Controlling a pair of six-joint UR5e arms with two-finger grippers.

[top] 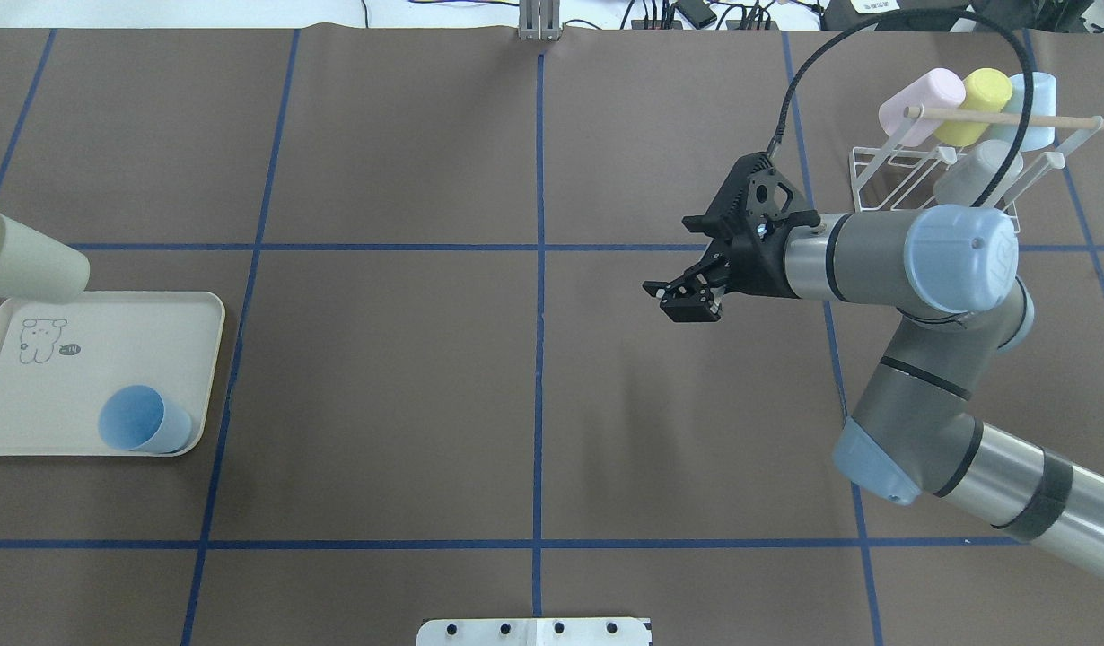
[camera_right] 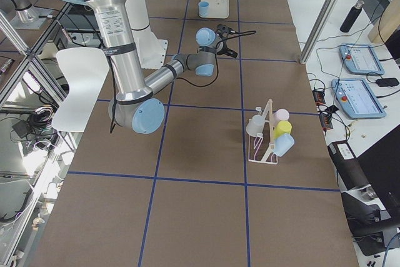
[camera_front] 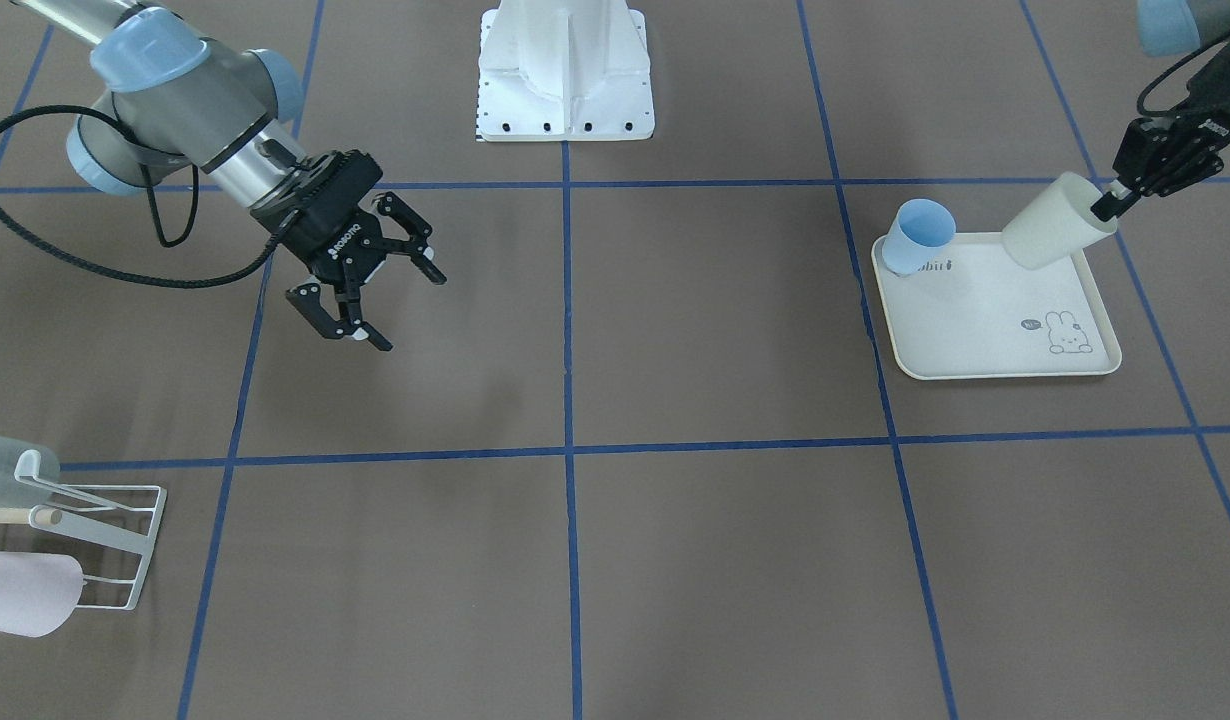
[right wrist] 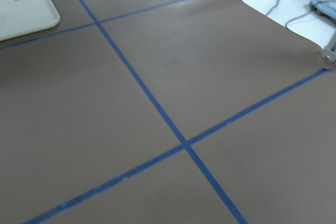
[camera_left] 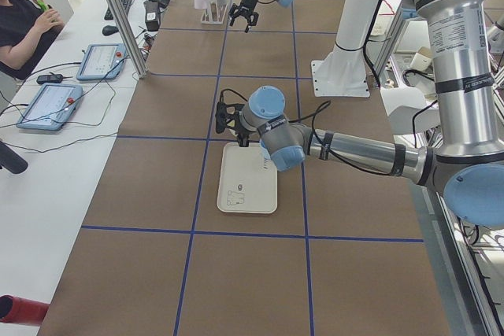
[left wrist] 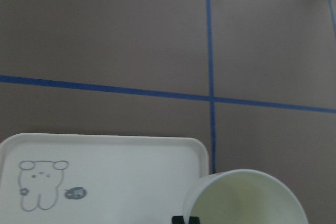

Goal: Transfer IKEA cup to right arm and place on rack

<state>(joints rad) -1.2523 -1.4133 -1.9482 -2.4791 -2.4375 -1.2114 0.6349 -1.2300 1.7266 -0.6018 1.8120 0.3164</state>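
The IKEA cup (camera_front: 1057,224), pale cream-green, hangs tilted above the far corner of the rabbit-print tray (camera_front: 995,330). My left gripper (camera_front: 1113,200) is shut on its rim. The left wrist view shows the cup's open mouth (left wrist: 247,199) beside the tray's corner (left wrist: 105,150). In the overhead view the cup (top: 31,260) sits at the left edge and the gripper holding it is cut off. The right arm's gripper (camera_front: 370,285) hovers open and empty over the table, far from the cup; overhead it (top: 691,301) points left. The white wire rack (top: 947,170) stands behind it.
A blue cup (top: 144,420) stands on the tray's near corner. The rack (camera_front: 115,530) holds several cups: pink, yellow, light blue and grey. The robot's white base (camera_front: 565,70) sits at the table's middle edge. A person (camera_left: 20,21) sits at a side desk.
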